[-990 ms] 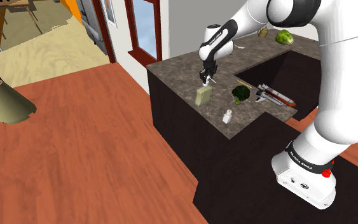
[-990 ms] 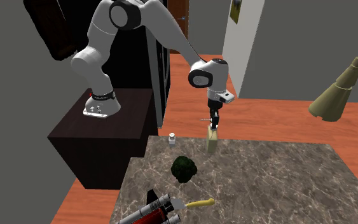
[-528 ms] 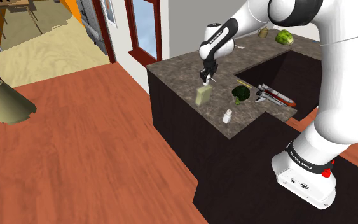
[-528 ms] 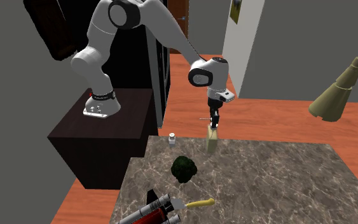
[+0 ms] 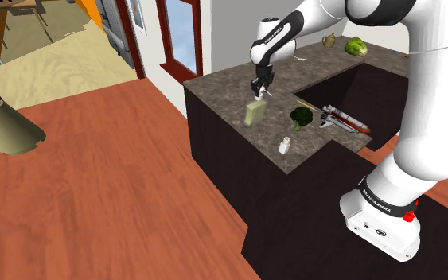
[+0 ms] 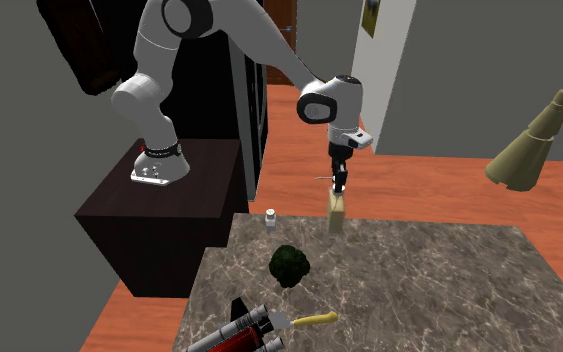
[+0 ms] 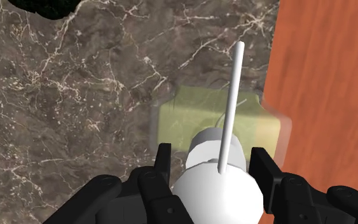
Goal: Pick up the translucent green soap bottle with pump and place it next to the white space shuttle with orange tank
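The pale green translucent soap bottle (image 5: 254,111) hangs just above the marbled counter (image 5: 226,86), near its edge over the wooden floor. My gripper (image 5: 259,89) is shut on the bottle's white pump top. In the wrist view the fingers (image 7: 163,167) clasp the white pump head (image 7: 214,173), with the green bottle body (image 7: 193,118) below it. In the second exterior view the gripper (image 6: 340,186) holds the bottle (image 6: 336,214) over the counter's far edge (image 6: 419,232). The white space shuttle with its orange tank (image 5: 345,121) lies at the counter's other end (image 6: 247,328).
A broccoli head (image 5: 301,117) (image 6: 289,265) and a small white bottle (image 5: 284,145) (image 6: 269,217) stand between the soap bottle and the shuttle. A green vegetable (image 5: 356,46) and a small pot (image 5: 329,40) sit at the counter's back. A broom head (image 6: 537,135) looms nearby.
The gripper has risen a little with the soap bottle, lifting it off the counter. Nothing else has moved.
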`<state>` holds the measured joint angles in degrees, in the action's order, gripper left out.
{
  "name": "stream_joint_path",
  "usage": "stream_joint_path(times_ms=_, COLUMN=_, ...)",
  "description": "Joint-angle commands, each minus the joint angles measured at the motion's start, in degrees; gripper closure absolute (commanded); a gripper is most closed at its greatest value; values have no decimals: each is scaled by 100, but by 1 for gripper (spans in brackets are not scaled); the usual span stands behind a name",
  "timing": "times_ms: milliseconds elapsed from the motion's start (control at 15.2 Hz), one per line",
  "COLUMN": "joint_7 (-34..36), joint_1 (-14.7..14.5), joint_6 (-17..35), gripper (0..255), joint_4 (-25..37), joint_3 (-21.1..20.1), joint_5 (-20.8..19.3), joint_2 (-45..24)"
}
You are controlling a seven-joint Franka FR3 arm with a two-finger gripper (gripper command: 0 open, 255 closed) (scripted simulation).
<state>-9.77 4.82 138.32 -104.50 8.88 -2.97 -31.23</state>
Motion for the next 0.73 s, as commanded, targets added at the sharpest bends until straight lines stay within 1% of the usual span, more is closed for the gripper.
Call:
stream_joint_path(times_ms=0, joint_7=3, joint_1=-14, joint_6=-110, gripper=255, joint_4=-6, joint_3=7, joint_5=-11, joint_2=116)
stream_joint_path(times_ms=660, joint_7=-28, joint_1=-45, joint_6=-695, gripper=255, joint_4=116, joint_3=37, joint_5=-48, joint_2=582)
